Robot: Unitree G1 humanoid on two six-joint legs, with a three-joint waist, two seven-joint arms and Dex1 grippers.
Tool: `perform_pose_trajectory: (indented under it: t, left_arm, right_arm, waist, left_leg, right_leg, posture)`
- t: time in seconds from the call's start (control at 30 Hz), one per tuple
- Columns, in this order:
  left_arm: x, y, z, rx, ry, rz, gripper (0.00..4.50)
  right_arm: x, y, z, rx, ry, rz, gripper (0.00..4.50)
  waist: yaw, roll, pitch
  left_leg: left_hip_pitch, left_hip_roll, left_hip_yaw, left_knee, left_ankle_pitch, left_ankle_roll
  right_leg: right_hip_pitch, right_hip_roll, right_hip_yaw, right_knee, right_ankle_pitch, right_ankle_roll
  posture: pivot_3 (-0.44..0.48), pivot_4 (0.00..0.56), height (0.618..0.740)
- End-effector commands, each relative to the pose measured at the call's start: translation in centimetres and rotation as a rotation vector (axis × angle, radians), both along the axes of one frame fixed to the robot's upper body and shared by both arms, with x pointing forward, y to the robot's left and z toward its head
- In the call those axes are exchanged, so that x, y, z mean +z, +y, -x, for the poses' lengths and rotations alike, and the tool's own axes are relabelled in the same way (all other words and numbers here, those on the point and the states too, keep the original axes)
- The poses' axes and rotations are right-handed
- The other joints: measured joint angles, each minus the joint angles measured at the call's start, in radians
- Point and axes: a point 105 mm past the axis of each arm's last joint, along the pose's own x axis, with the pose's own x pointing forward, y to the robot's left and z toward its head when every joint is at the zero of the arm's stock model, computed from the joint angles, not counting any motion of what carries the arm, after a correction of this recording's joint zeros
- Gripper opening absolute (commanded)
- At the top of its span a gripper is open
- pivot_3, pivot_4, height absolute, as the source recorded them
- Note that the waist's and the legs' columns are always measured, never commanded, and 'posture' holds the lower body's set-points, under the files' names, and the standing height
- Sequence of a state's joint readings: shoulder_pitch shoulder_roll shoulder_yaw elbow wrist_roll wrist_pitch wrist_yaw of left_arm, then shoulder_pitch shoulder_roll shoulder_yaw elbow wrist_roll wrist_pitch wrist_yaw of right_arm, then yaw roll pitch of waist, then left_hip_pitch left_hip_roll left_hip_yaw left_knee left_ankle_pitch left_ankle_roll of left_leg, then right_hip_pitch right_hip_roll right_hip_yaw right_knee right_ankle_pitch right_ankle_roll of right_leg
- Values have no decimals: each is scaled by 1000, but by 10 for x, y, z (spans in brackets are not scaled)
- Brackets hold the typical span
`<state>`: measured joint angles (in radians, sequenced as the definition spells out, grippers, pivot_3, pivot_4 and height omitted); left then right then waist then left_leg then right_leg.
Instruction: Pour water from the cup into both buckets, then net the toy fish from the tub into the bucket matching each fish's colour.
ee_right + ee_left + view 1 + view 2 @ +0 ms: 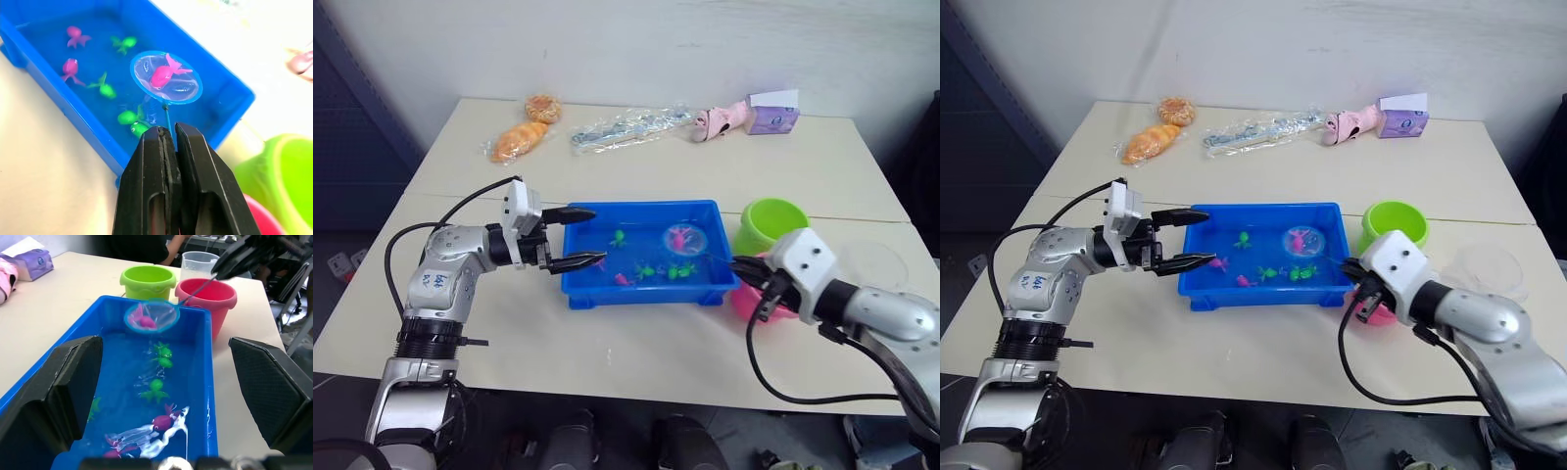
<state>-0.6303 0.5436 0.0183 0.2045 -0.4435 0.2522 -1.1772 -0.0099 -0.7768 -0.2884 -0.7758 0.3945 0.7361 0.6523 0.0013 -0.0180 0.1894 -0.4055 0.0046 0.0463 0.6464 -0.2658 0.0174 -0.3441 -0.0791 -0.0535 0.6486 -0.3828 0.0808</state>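
Observation:
The blue tub sits at mid-table, holding water and several green and pink toy fish. My right gripper is shut on the net's thin handle. The net's light blue ring is over the tub's right end and holds a pink fish. My left gripper is open, its fingers reaching over the tub's left wall. The green bucket and pink bucket stand just right of the tub. The pink bucket is partly hidden by my right arm. The clear cup stands further right.
Along the far side of the table lie bagged bread, a round pastry, a clear plastic packet, a pink toy and a purple box. A seam crosses the table behind the tub.

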Motion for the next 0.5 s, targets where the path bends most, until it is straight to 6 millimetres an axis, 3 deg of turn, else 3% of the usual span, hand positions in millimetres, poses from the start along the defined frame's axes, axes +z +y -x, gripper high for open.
perform_pose_trajectory:
  t: [0.03, 0.23, 0.5]
  left_arm:
    - [9, -8, 1, -47, -35, 2, 4442]
    - [7, -21, 3, -118, -21, 4, 4442]
    - [6, -31, 4, -165, -14, 19, 4442]
  right_arm:
    - [20, -6, 19, -3, -87, -23, 0]
    - [19, -45, 50, -146, -136, 62, 0]
    - [6, -87, 69, -255, -245, 317, 0]
  waist:
    - [0, 0, 0]
    - [1, 0, 0]
    - [-3, 0, 0]
  left_leg:
    - [0, 0, 0, 0, 0, 0]
    - [1, -1, 0, 0, 0, 1]
    - [3, -1, 1, 0, 0, 0]
  right_leg:
    - [0, 0, 0, 0, 0, 0]
    - [2, 0, 0, -2, 0, 1]
    - [2, 1, 1, -1, 0, 1]
  posture:
    - [0, 150, 740]
    - [0, 150, 740]
    - [0, 150, 740]
